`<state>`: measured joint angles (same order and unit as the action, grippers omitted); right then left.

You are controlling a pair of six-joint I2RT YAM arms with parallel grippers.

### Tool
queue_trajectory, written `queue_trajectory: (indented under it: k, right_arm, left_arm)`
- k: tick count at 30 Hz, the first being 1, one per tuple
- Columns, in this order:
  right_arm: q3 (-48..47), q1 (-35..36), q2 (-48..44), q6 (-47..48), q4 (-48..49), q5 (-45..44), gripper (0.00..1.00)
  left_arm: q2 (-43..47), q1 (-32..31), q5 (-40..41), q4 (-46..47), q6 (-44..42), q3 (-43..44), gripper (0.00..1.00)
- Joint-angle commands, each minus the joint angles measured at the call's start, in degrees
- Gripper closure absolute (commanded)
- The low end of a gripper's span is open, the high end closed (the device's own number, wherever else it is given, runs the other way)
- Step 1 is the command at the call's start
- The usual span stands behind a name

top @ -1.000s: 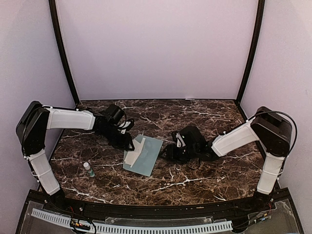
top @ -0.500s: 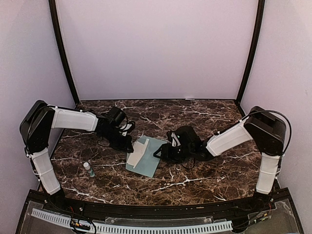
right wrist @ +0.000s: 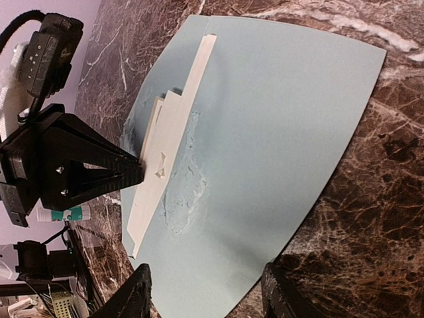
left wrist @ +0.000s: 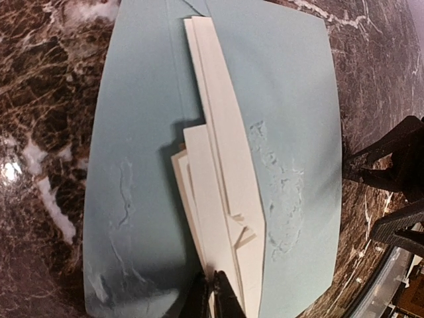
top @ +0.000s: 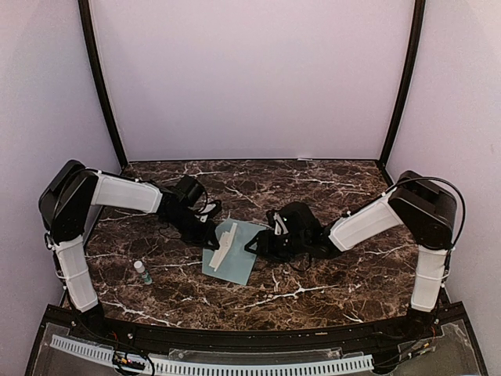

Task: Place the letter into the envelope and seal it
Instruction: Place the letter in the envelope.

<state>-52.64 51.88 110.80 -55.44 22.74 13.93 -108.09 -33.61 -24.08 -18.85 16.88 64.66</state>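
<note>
The pale teal envelope (top: 239, 258) lies flat on the marble table (top: 313, 290). On its left half the cream letter (top: 225, 245), folded into several layers, lies flat as a narrow strip. My left gripper (top: 210, 235) is shut on the letter's left end; in the left wrist view its gripper (left wrist: 213, 295) pinches the letter (left wrist: 225, 172) above the envelope (left wrist: 291, 99). At the envelope's right edge my right gripper (top: 254, 244) stands open. Its fingertips (right wrist: 136, 295) straddle the near edge of the envelope (right wrist: 278, 119) with nothing between them, and the letter (right wrist: 169, 146) lies beyond.
A small white bottle with a green base (top: 142, 272) stands on the table to the front left, also in the right wrist view as the bottle (right wrist: 63, 213). Pale walls close the table at the back and sides. A perforated rail (top: 211, 364) runs along the near edge.
My left gripper has shut on the letter and shifted right; the letter now lies flat and narrower. My right gripper has moved left up to the envelope's right edge.
</note>
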Motion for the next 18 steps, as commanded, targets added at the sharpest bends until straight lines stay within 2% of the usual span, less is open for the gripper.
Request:
queue_trajectory:
  k: [1,18]
  right_arm:
    - [-0.47,0.59,1.82,-0.46,0.94,0.11,0.47]
    - [0.00,0.59,1.30,-0.37,0.86,-0.34,0.47]
  left_arm:
    - [-0.75,-0.17,-5.35,2.47,0.98,-0.79,0.96]
    - [-2.68,-1.94,-9.76,4.96,4.37,-0.09,0.97]
